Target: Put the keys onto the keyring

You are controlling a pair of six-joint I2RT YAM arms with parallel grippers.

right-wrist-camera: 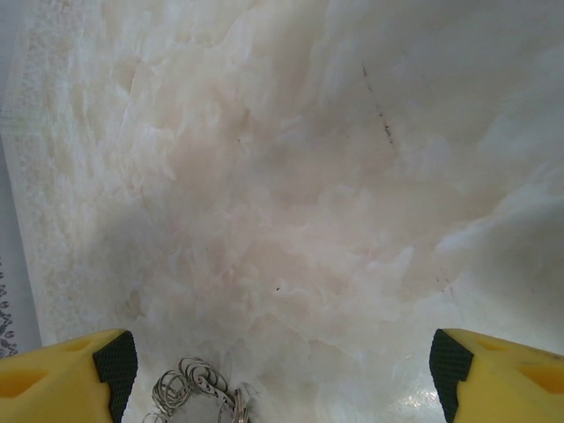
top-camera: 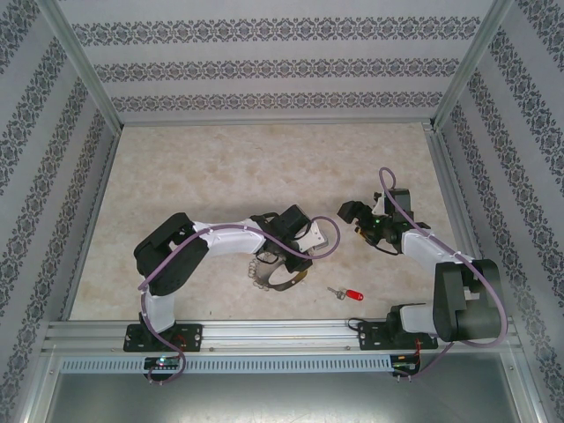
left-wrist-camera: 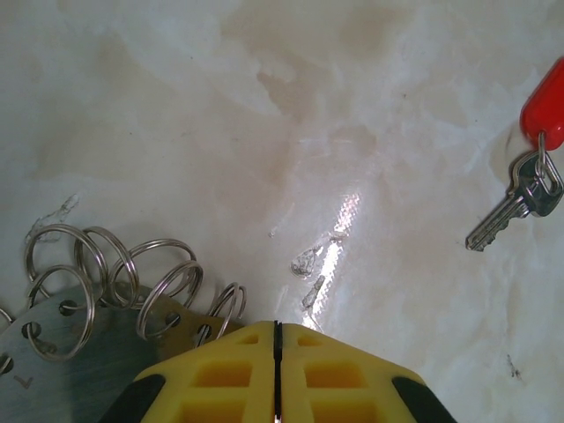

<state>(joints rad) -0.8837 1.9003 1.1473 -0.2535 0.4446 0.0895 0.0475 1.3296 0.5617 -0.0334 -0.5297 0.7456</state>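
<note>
The key [top-camera: 346, 293], red tag and short silver blade, is lying loose on the tabletop [top-camera: 264, 167] in the lower middle of the top view, near the front rail, and nothing is touching it. From the left wrist it is sitting at the right edge of the frame, well apart from the keyring [left-wrist-camera: 97, 304], which is lying in the lower left corner with its wire loops fanning up.

Your left pincer [left-wrist-camera: 277, 361] is sitting right over the ring with its yellow fingers pressed together. You cannot tell from here whether the ring's thin edge is pinched between them or just passing under. Your right pincer [right-wrist-camera: 282, 361] is hovering above bare tabletop with its fingers spread wide, carrying nothing.

So the task is barely starting: at most the ring is being secured. Picking up the key and threading it onto a loop are both remaining for you.
</note>
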